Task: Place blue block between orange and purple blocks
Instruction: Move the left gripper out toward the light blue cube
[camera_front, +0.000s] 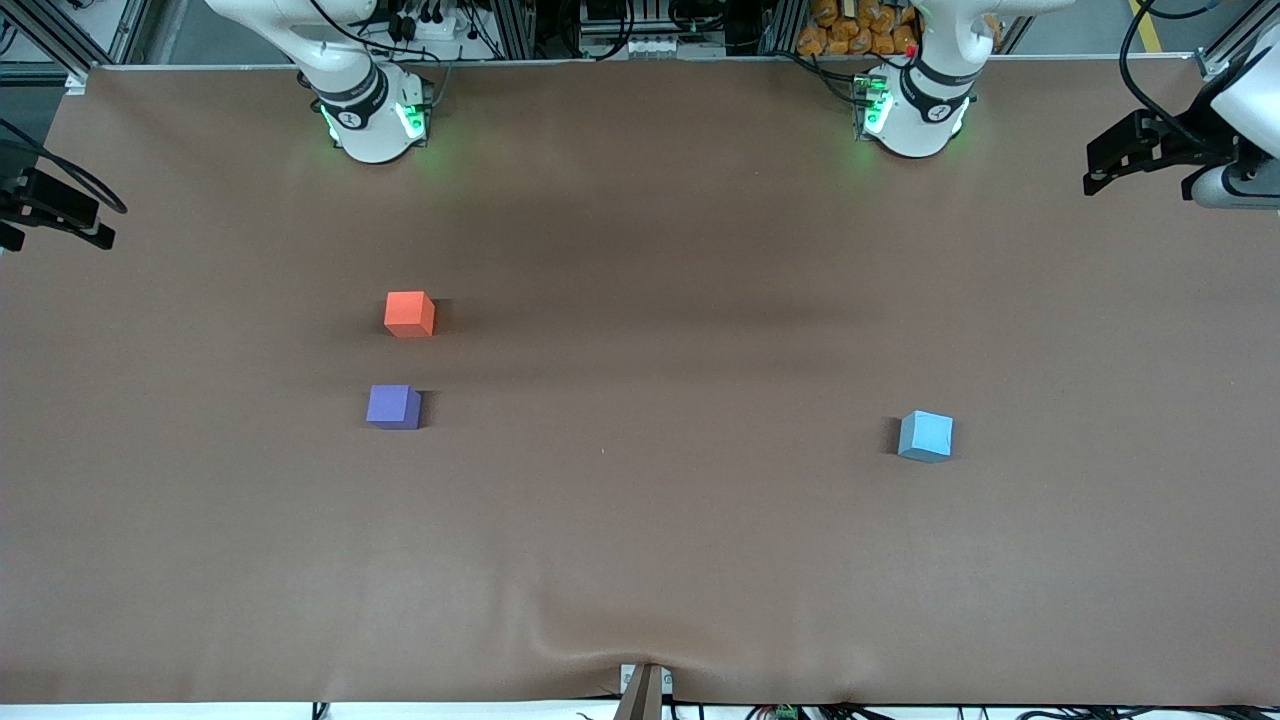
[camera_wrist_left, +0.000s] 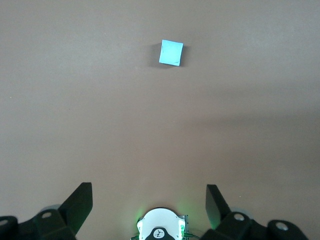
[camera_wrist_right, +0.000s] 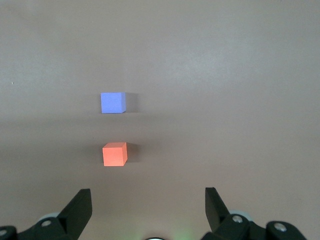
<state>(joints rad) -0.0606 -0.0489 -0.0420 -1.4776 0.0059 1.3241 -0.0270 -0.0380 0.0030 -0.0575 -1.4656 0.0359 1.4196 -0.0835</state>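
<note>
The brown tabletop carries only three cubes, and nothing has been grasped yet, so the task looks to be at its very start: the approach to the pick. Both arms are drawn back and raised toward their own ends of the tabletop, apparently waiting. The left gripper hangs high with its jaws spread wide and empty, its wrist view looking down past its own base to the blue block, which sits alone on the tabletop toward the left arm's end, turned slightly askew. The right gripper is likewise wide open and holds nothing, hovering high over the orange block and the purple block at the right arm's end. These two stand near each other but apart, the purple one nearer the front camera, with a gap between them that seems only a little wider than one cube. The next move probably calls for the left arm to descend over the blue block, turn its wrist to match the cube's skew, close on it, then carry it across and set it carefully into that narrow gap.
</note>
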